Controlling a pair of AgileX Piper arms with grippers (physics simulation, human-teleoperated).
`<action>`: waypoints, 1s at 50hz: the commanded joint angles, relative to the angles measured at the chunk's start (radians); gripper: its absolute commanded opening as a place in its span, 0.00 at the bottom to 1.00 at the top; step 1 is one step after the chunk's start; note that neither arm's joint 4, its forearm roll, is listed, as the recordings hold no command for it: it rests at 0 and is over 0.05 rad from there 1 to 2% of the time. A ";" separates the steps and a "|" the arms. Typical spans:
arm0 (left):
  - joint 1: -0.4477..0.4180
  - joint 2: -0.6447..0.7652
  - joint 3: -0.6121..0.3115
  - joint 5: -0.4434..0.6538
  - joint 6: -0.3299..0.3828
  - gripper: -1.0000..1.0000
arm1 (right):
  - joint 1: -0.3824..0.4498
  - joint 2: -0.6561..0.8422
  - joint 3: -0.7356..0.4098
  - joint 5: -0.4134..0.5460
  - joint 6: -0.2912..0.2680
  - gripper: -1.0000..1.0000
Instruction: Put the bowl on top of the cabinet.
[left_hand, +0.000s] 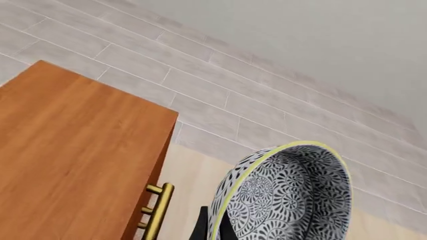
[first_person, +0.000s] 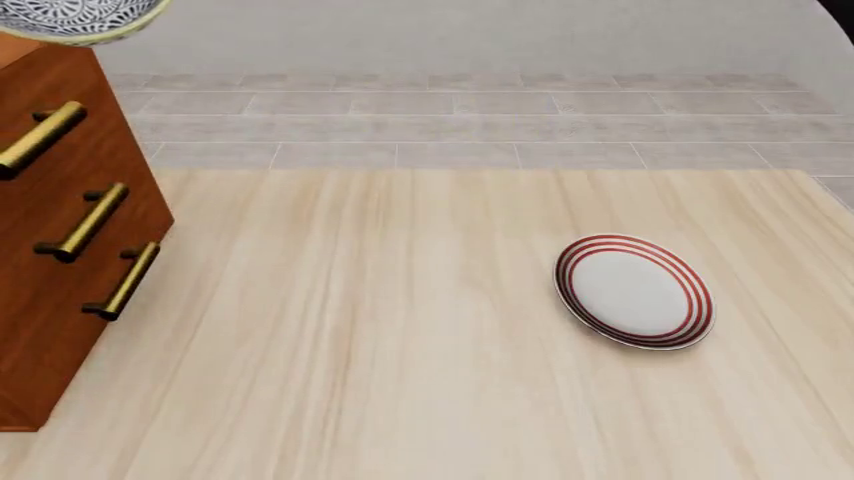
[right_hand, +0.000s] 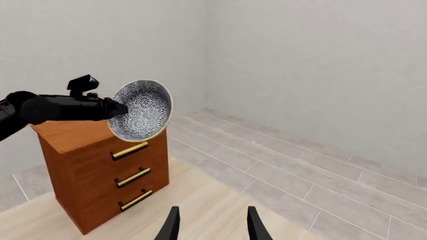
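The bowl (right_hand: 141, 110), black-and-white floral with a pale yellow rim, hangs tilted on its side at the cabinet's top front edge. My left gripper (right_hand: 119, 108) is shut on its rim, the arm reaching across above the cabinet top. In the left wrist view the bowl (left_hand: 287, 197) fills the lower corner, with a dark finger (left_hand: 201, 225) against its rim. The reddish-brown cabinet (right_hand: 100, 165) has three brass bar handles (right_hand: 129, 150); its flat top (left_hand: 67, 150) is bare. In the front view only the bowl's lower part shows above the cabinet (first_person: 60, 270). My right gripper (right_hand: 212, 225) is open, holding nothing.
A flat white plate with red rings (first_person: 634, 291) lies on the pale wooden table (first_person: 374, 330), to the right of the middle. Grey tiled floor (first_person: 467, 130) and plain walls lie beyond the table's far edge. The cabinet stands at the table's left side.
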 joint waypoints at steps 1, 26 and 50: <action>0.050 -0.020 -0.008 0.019 0.009 0.00 | -0.001 -0.001 -0.001 0.003 0.000 1.00; 0.155 -0.064 0.010 0.031 0.013 0.00 | -0.002 0.004 0.003 -0.006 -0.002 1.00; 0.247 -0.065 0.040 0.017 0.018 0.00 | -0.004 0.006 0.003 -0.003 -0.004 1.00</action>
